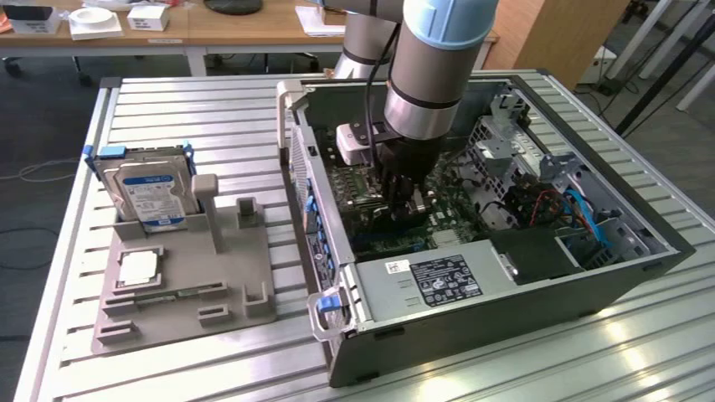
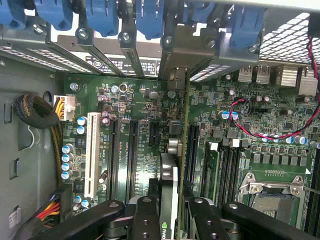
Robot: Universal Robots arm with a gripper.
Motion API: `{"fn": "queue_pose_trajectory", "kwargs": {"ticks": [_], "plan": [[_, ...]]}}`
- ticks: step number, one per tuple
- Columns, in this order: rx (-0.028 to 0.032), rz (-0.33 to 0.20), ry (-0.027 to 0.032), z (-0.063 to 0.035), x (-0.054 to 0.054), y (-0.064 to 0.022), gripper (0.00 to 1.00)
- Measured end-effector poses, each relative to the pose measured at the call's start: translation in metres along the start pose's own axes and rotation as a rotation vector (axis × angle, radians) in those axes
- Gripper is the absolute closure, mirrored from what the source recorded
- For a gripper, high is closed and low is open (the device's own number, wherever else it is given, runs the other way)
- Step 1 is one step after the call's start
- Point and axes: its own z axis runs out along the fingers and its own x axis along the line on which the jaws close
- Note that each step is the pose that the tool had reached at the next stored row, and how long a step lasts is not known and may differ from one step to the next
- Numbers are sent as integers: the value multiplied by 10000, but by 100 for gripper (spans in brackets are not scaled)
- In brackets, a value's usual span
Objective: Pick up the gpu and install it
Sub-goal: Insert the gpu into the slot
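Green board under gpu (image 2: 170, 192), clamped edge-on in pincer (image 2: 170, 220); slight misalignment risks missing the slot (image 2: 189, 150).

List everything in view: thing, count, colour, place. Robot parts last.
computer case: one, dark grey, open on the slatted table.
motherboard: one, green, inside the case.
gpu: one, dark with green edge, edge-on between the jaws over the motherboard slots.
power supply: one, silver, in the case's near corner.
hard drive: one, silver with blue-white label, upright in the grey holder tray.
arm: one, grey and blue, reaching into the case.
gripper: one, black, shut on the gpu.
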Motion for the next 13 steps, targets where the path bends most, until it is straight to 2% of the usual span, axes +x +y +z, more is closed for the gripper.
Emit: {"fn": "queue_pose_trajectory", "kwargs": {"ticks": [13], "plan": [[4, 9, 0, 5, 0, 2, 73]]}}
